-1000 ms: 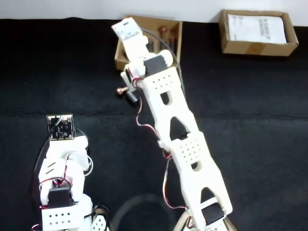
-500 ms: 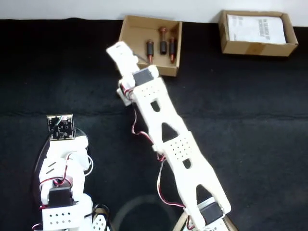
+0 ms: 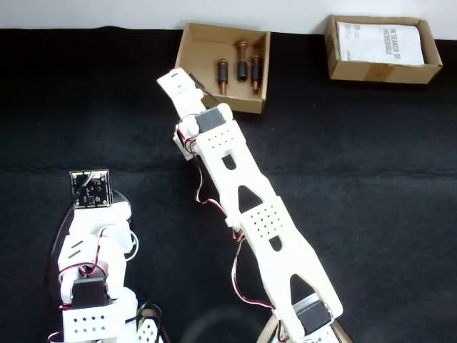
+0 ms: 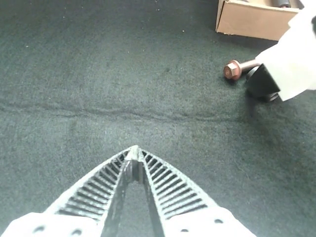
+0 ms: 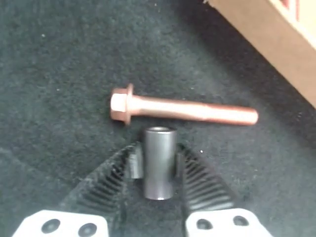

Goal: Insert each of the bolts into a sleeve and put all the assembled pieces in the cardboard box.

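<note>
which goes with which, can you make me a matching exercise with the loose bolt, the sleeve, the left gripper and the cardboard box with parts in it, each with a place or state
Things
1. loose bolt
2. sleeve
3. left gripper
4. cardboard box

Place or state
a. shut, holding nothing
b. holds three bolts already in sleeves
c. lying flat on the black cloth, nothing slid onto it
d. between the fingers of the right gripper

Pairs: 1-c, 2-d, 3-a, 4-b
</note>
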Robot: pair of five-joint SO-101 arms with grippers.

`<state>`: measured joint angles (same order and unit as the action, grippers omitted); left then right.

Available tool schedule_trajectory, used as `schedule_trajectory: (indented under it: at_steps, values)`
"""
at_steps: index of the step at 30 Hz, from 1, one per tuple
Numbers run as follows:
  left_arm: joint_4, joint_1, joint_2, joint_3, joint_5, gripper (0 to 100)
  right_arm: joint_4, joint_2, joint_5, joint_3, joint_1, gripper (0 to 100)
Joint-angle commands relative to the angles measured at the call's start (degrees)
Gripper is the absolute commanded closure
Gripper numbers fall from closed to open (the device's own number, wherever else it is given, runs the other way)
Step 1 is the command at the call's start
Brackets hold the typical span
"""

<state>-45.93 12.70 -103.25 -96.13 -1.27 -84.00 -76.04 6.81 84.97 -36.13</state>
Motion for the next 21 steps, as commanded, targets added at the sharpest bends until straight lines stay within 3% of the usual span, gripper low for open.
schedule_trajectory:
  at_steps: [1,8,21]
  values:
    - [0.18,0.75,-0.57,-0.92,0.53,97,-4.79,1.1,0.53,1.63,0.84,99.2]
    - [0.18,0.48,-0.31,-0.92,0.53,97,-15.96,8.13,0.53,16.84,2.95,99.1]
    - [-1.14,-0.92,-0.04,-0.92,0.44,97,-17.01,33.19,0.53,15.87,9.54,99.1]
